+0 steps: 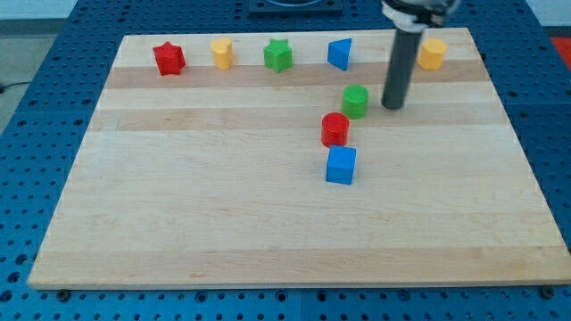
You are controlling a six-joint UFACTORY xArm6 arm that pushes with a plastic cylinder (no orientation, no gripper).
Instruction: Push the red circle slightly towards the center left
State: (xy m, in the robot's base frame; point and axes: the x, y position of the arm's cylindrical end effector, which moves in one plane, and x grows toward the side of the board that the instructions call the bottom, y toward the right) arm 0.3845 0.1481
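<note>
The red circle (pixel 335 129) lies a little right of the board's middle. A green circle (pixel 355 101) touches it at its upper right. A blue cube (pixel 341 166) sits just below it. My tip (pixel 392 106) stands to the right of the green circle, with a small gap, and up and to the right of the red circle. The dark rod rises from the tip to the view's top.
Along the board's top edge lie a red star (pixel 168 58), a yellow block (pixel 222 53), a green star (pixel 277 55), a blue block (pixel 338 54) and a yellow block (pixel 432 53) right of the rod. The wooden board (pixel 223 223) rests on a blue perforated table.
</note>
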